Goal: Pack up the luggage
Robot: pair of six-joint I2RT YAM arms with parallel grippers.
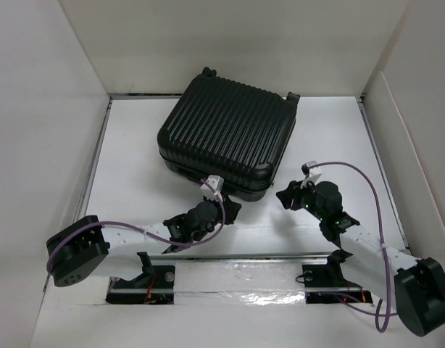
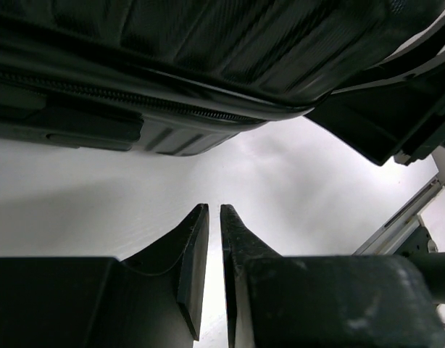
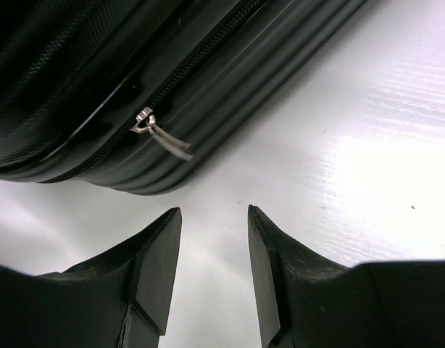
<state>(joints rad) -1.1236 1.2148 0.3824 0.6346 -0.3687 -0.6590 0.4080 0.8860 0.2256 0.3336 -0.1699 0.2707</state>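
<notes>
The luggage [image 1: 226, 134] is a black ribbed hard-shell suitcase lying flat and zipped shut at the back middle of the white table. My left gripper [image 1: 232, 210] sits low at its near edge. In the left wrist view my left gripper [image 2: 214, 209] has only a thin gap between its fingers, with nothing in it, and the luggage [image 2: 208, 43] with its zip line fills the top. My right gripper [image 1: 285, 196] is just off the near right corner. In the right wrist view my right gripper [image 3: 214, 210] stands open and empty, a short way from a silver zipper pull [image 3: 163, 138] on the luggage [image 3: 99, 65].
White walls [image 1: 48, 109] close in the table on the left, back and right. A metal rail [image 1: 244, 257] runs along the near edge between the arm bases. Purple cables [image 1: 367, 181] loop off both arms. Two small wheels [image 1: 293, 96] stick out at the suitcase's far end.
</notes>
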